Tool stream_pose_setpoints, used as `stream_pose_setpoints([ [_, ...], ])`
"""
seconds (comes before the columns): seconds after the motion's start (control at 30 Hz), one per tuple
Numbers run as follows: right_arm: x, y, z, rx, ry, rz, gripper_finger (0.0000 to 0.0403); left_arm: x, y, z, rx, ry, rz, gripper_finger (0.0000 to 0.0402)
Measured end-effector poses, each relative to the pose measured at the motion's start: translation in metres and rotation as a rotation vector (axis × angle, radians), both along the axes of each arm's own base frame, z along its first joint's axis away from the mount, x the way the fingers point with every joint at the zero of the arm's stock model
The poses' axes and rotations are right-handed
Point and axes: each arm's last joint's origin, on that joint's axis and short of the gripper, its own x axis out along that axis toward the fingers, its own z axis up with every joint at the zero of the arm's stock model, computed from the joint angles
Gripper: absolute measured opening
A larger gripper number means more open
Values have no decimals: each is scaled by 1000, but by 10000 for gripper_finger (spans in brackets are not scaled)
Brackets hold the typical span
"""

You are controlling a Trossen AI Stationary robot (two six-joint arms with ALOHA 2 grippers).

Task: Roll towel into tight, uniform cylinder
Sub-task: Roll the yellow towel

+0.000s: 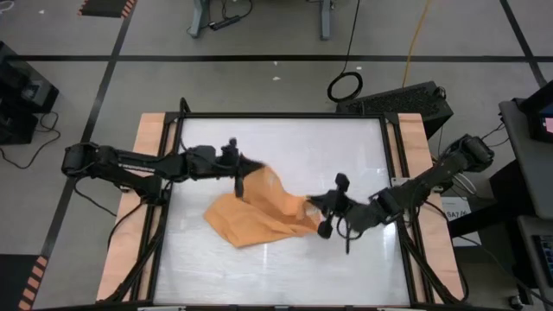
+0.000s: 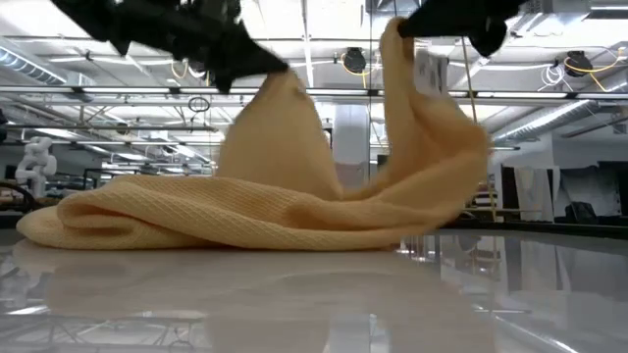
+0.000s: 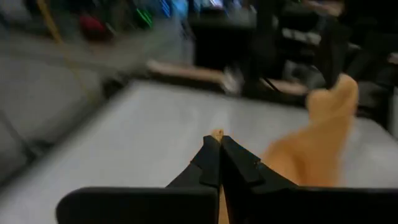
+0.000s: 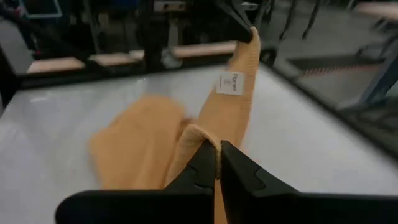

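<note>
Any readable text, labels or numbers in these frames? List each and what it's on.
None can be read.
White tag on the towel: it carries small print, too blurred to make out.
Black box beyond the table: no label readable.

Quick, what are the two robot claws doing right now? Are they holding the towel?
Left gripper: closed, pinching a bit of the towel and lifting it.
Right gripper: closed, pinching another edge of the towel, lifted too.
</note>
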Motion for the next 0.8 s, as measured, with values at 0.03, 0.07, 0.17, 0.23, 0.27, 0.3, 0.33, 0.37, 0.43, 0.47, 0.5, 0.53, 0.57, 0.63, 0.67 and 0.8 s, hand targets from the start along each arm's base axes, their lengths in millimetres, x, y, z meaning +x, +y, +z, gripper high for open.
stream_pose_setpoints([
  [0.03, -3, -6, 8, -25, -13, -7, 0, -1, 1, 11, 45, -26, 25, 4],
  [0.07, -6, -13, 16, -51, -33, -21, 0, -2, 1, 22, 87, -58, 53, 4],
  [0.17, -23, -37, 44, -153, -92, -127, 0, -12, 5, 56, 229, -143, 192, 3],
  [0.23, -39, -54, 65, -208, -141, -223, 0, -22, 7, 79, 319, -181, 298, 3],
  [0.27, -48, -62, 75, -225, -176, -264, 0, -27, 9, 89, 352, -198, 343, 3],
  [0.3, -56, -70, 86, -235, -217, -293, 0, -32, 10, 101, 371, -228, 366, 3],
  [0.33, -64, -77, 96, -243, -265, -312, 0, -37, 10, 110, 376, -258, 375, 3],
  [0.37, -72, -83, 106, -249, -323, -324, 0, -41, 11, 119, 380, -293, 365, 3],
  [0.43, -86, -92, 125, -284, -449, -324, 0, -46, 10, 139, 392, -386, 308, 2],
  [0.47, -92, -95, 135, -309, -522, -320, 0, -48, 9, 148, 412, -427, 281, 2],
  [0.5, -98, -98, 144, -339, -596, -319, 0, -51, 9, 157, 433, -466, 266, 2],
  [0.53, -103, -101, 152, -367, -657, -328, 0, -53, 9, 168, 461, -509, 264, 2],
  [0.57, -107, -103, 160, -393, -701, -338, 0, -55, 9, 179, 493, -546, 273, 2],
  [0.63, -113, -107, 178, -426, -756, -336, 0, -59, 10, 196, 547, -599, 283, 2],
  [0.67, -113, -107, 185, -438, -757, -319, 0, -59, 10, 202, 565, -610, 269, 2],
  [0.8, -104, -102, 202, -411, -690, -158, 0, -57, 4, 211, 566, -633, 102, 2],
])
